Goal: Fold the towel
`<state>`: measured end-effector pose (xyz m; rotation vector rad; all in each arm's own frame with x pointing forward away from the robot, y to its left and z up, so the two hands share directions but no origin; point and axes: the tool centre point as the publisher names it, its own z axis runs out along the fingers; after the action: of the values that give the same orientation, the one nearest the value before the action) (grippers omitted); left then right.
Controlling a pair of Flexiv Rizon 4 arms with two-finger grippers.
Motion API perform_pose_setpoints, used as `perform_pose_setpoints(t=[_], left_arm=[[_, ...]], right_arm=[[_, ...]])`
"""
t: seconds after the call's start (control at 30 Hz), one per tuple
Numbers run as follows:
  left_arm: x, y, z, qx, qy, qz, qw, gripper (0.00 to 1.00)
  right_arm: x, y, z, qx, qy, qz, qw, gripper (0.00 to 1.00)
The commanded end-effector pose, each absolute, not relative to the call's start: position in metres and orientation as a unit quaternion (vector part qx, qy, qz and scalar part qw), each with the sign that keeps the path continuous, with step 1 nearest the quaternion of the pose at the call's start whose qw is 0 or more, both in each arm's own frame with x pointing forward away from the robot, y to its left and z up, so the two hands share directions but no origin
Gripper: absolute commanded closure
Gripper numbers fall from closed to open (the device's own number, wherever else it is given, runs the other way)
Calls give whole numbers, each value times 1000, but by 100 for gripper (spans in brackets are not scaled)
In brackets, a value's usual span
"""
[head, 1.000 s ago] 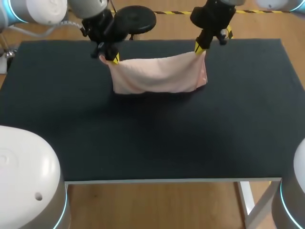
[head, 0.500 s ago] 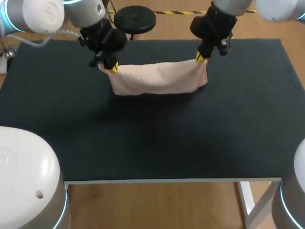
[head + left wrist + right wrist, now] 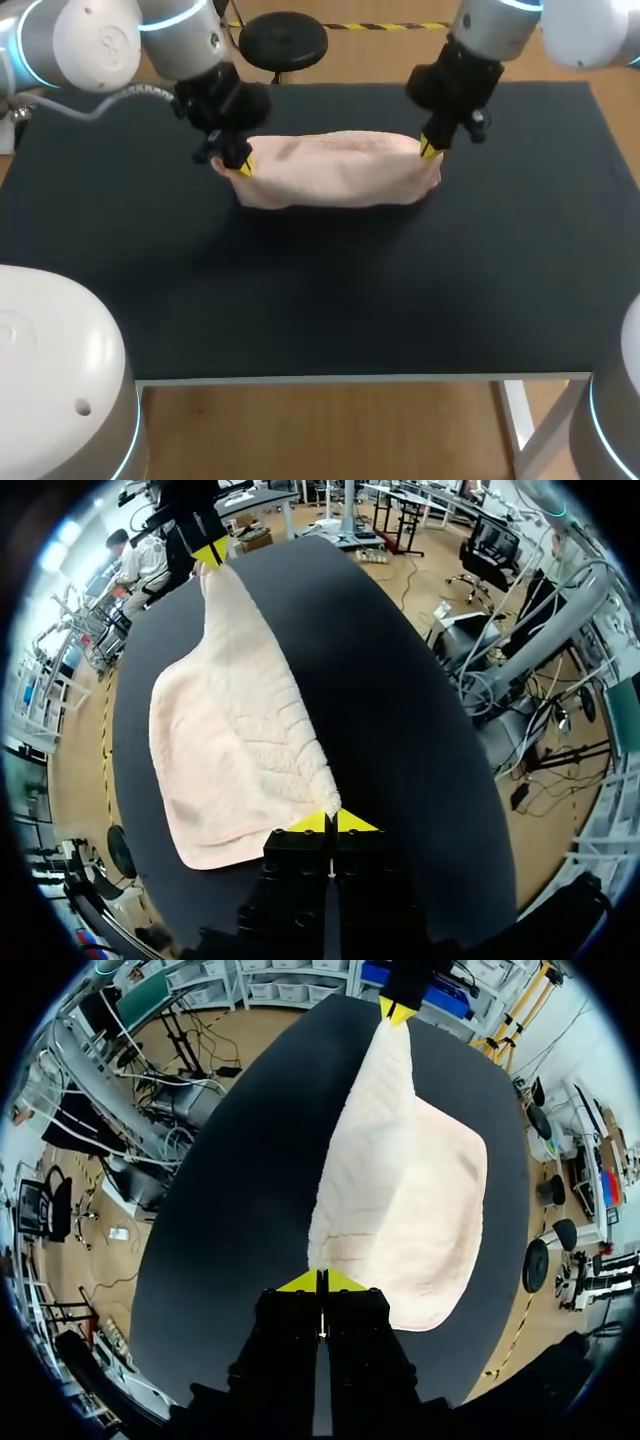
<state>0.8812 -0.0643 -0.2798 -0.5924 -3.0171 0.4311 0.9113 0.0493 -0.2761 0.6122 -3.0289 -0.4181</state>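
A pale pink towel hangs stretched between my two grippers over the far half of the black table, its lower part draped on the cloth. My left gripper is shut on the towel's left corner, and my right gripper is shut on its right corner. In the left wrist view the towel runs from my own gripper out to the right gripper's yellow tips. The right wrist view shows the towel leading from my gripper to the left gripper.
The black table's near edge and right edge bound the work area. The two white arm bases stand at the near corners.
Both grippers have come toward me and lower with the towel's corners. The towel, hanging as a sheet before, still hangs between them, with only its lower part on the table.
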Motion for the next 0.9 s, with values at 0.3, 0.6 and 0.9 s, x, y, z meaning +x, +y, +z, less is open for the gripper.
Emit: perform_pose_setpoints(t=[0.3,0.6,0.9], left_arm=[[836,-67,-299,-196,-968,149,49,100],[813,-67,-321,-202,-964,154,80,100],[808,-68,-334,-203,-961,161,93,100]], right_arm=[[875,49,-294,201,-969,-133,45,100],[858,47,-318,197,-969,-129,79,100],[854,48,-331,198,-967,-125,98,100]])
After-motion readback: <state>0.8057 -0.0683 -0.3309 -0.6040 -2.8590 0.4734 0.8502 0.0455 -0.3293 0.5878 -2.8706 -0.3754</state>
